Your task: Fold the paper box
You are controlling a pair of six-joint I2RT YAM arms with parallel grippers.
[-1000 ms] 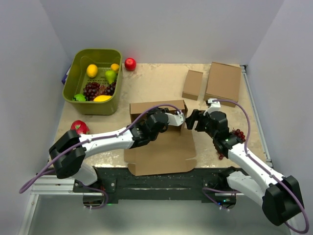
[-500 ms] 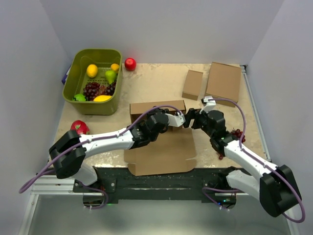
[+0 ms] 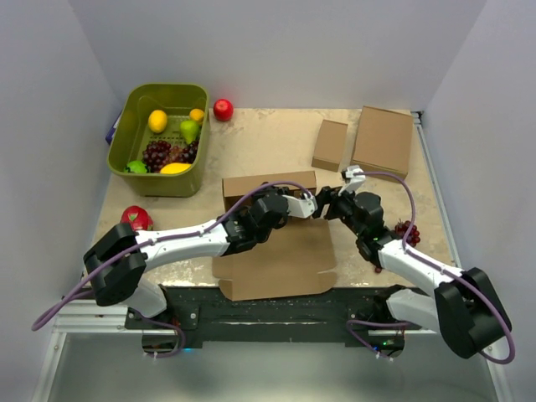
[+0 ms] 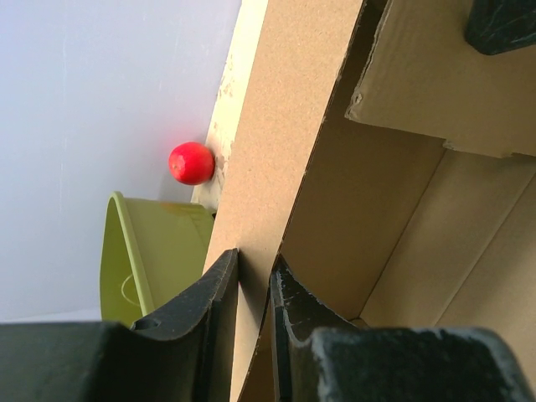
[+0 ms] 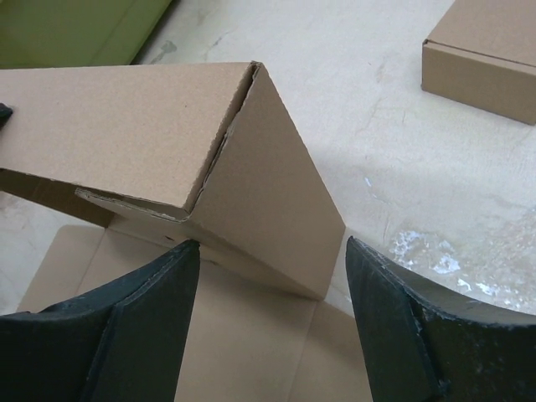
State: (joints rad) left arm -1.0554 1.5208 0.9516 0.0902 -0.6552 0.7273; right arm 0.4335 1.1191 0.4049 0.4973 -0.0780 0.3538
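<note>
Tabletop (image 3: 276,142): beige, marbled.
Paper box (image 3: 272,255): near centre, base flat, far wall raised.
Green basket (image 3: 127,113): far left; holds lemon (image 3: 157,121), pear (image 3: 190,130), dark grapes (image 3: 157,154).
Left gripper (image 4: 254,268): jaws pinching the raised wall.
Right gripper (image 5: 272,251): jaws spread either side of the end flap.

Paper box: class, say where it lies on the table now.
Top view: the paper box lies centred on the table, at its near edge; the left pincer pinches its raised back wall, the right pincer straddles that wall's right end.
</note>
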